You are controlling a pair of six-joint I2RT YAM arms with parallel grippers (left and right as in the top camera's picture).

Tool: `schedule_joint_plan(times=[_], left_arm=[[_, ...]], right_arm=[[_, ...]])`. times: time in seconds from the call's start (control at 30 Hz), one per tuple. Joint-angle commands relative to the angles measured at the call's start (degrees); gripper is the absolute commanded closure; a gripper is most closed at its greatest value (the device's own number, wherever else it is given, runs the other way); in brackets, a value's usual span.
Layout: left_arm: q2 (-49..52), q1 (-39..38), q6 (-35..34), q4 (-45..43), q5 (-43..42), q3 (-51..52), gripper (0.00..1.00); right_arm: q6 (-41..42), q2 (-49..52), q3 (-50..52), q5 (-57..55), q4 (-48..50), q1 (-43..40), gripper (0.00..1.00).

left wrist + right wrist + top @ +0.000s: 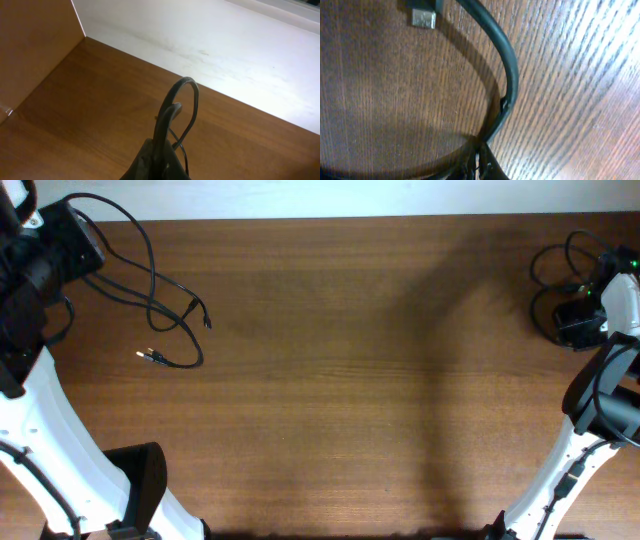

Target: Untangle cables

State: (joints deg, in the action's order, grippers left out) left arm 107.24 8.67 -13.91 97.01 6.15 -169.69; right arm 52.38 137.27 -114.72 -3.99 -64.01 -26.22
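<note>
Thin black cables point(165, 305) trail from the far left corner across the table, one plug end point(148, 356) with a metal tip and another point(205, 318) nearby. My left gripper point(75, 235) is shut on a loop of cable point(175, 112) at the far left corner; its jaws point(160, 155) pinch the cord. Another black cable point(550, 275) lies looped at the far right. My right gripper point(585, 315) is shut on that cable point(507, 75) close to the table; its jaws point(480, 162) clamp the cord, and a silver plug point(423, 18) lies beside it.
A pale wall or surface point(225, 55) borders the table's far edge. A wooden side panel point(30, 45) stands at the left. A black arm base point(135, 480) sits at the near left, and the right arm's white link point(560, 470) at the near right.
</note>
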Motion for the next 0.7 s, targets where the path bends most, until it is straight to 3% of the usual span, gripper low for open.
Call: schedule_joint_plan(times=[0.0, 0.13, 0.23, 0.67], left_arm=[[-1.0, -0.2, 0.7, -0.3, -0.4, 0.0, 1.00], [-1.0, -0.2, 0.7, -0.3, -1.0, 0.1, 1.00], [-1.0, -0.2, 0.7, -0.3, -1.0, 0.1, 1.00], [-1.0, -0.2, 2.0, -0.3, -0.8, 0.1, 1.00]], right_arm=[[1.1, -3.2, -4.0, 0.6, -1.1, 1.8, 0.96], [1.5, -3.7, -4.3, -0.8, -2.9, 3.0, 0.96], [8.0, -3.7, -4.2, -6.8, -6.8, 3.3, 0.96], [15.0, 2.4, -3.6, -7.2, -8.5, 2.5, 0.96]])
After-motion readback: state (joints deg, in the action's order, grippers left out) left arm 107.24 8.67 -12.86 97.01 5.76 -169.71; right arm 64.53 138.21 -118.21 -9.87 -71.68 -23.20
